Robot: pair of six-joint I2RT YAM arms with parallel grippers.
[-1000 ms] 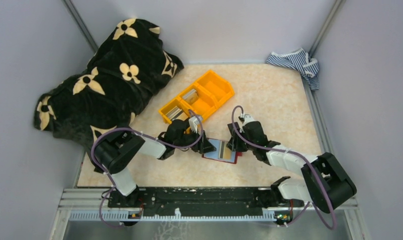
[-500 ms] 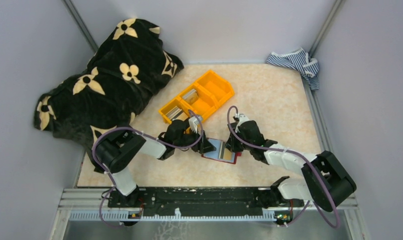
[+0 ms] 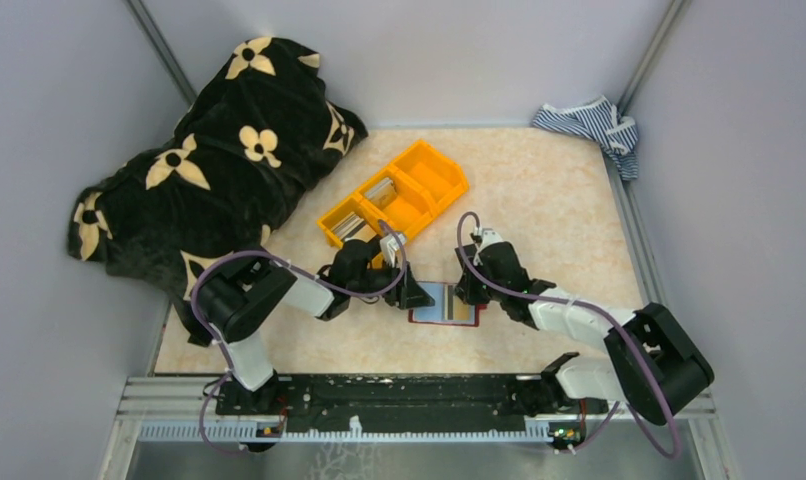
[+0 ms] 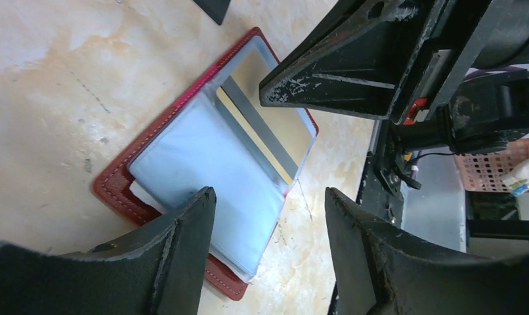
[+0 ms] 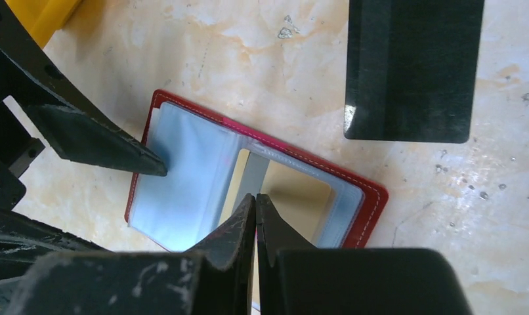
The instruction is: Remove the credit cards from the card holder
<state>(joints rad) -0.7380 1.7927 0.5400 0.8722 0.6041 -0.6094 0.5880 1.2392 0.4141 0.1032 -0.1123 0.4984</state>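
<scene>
One card holder [image 5: 183, 190]; right jaws shut and empty over one beige card [image 5: 301, 200]; left jaws released; one dark card [image 5: 413, 65].

The left claw [image 4: 268, 200], jaws wide, hangs over the open card holder [image 4: 196, 154], a beige card [image 4: 285, 134] in its pocket.

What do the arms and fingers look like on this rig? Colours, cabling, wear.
The left arm and right arm have white links and bulky black joint housings, with a purple cable looping along each. On the left gripper and right gripper, the fingers are matte black wedges tapering to tips, edges scuffed pale. No readable markings.
</scene>
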